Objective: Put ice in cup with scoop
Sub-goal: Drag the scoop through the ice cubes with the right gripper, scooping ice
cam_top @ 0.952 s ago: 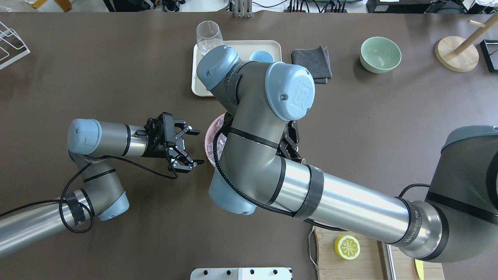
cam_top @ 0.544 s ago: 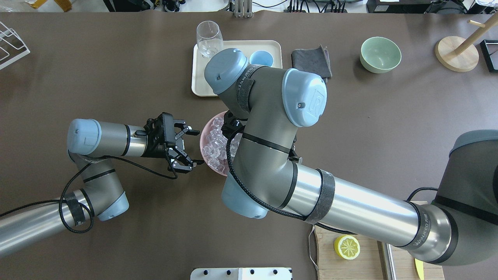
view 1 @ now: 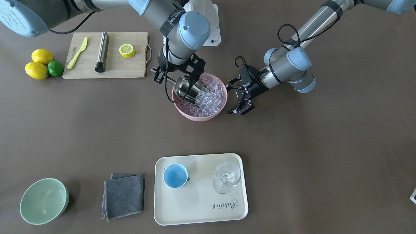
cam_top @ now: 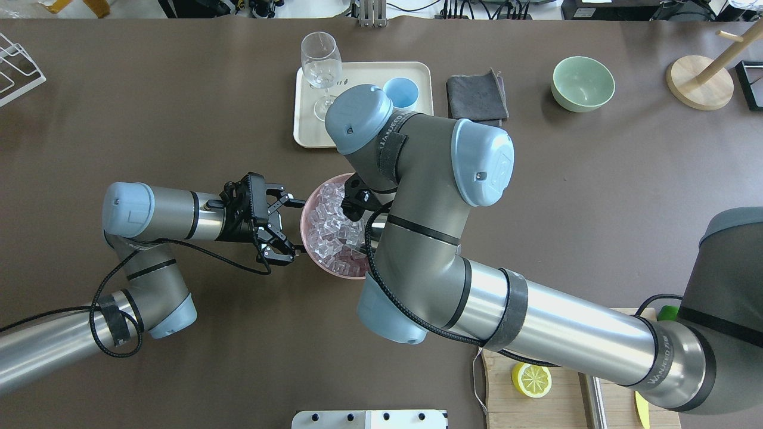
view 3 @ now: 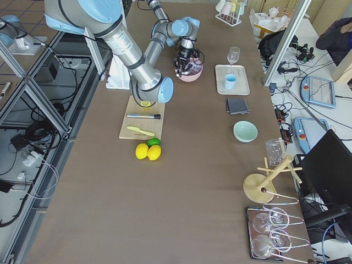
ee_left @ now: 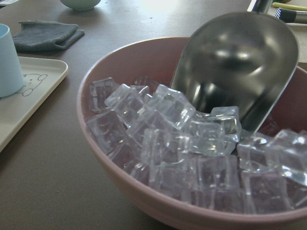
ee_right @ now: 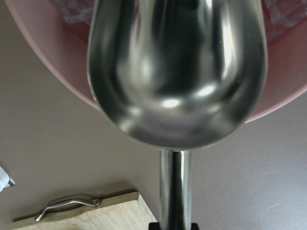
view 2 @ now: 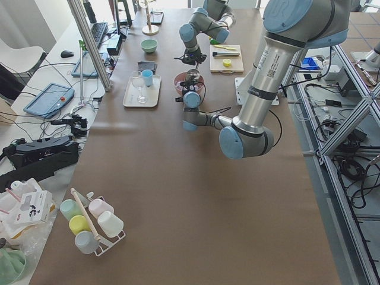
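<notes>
Since the earlier frames, the right arm's wrist has shifted slightly over the pink bowl point(view 1: 195, 117), so more of the ice point(view 1: 211, 97) and the cup point(view 1: 175, 175) shows from overhead. The left gripper point(view 1: 232, 100) has not moved.

Right gripper point(ee_right: 171, 225): closed on the end of the scoop point(view 1: 187, 87) handle. The scoop is tilted down into the bowl on the robot's right side. Its lip rests against the ice pile. The left wrist view shows the trough bare, with cubes heaped at its front edge only.

Left gripper: jaws wide apart, holding nothing. It sits level with the bowl on the robot's left side, with one fingertip on either side of the rim's curve. Contact with the bowl cannot be confirmed.

Ice: all cubes lie in the bowl, heaped toward the left gripper's side.

Cup: upright and empty on the cream tray point(view 1: 201, 208), beside a clear stemmed glass point(view 1: 227, 177). The tray is on the operators' side of the table, well apart from the bowl.
</notes>
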